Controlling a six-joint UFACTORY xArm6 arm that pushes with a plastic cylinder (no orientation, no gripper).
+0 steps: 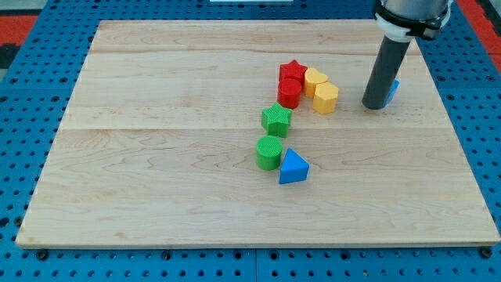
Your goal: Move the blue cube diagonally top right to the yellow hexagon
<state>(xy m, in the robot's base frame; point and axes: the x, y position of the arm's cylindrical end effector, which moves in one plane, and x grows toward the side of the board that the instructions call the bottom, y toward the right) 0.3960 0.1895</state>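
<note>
The blue cube (392, 91) sits at the view's right, mostly hidden behind my rod; only its right edge shows. My tip (374, 106) rests on the board against the cube's left side. The yellow hexagon (326, 98) lies about a block's width to the left of my tip. The cube stands to the right of the hexagon and slightly above it.
A yellow block (315, 80), a red star (293, 71) and a red cylinder (290, 92) cluster left of the hexagon. Below them are a green star (276, 119), a green cylinder (268, 153) and a blue triangular block (293, 167). The wooden board (156, 157) lies on blue pegboard.
</note>
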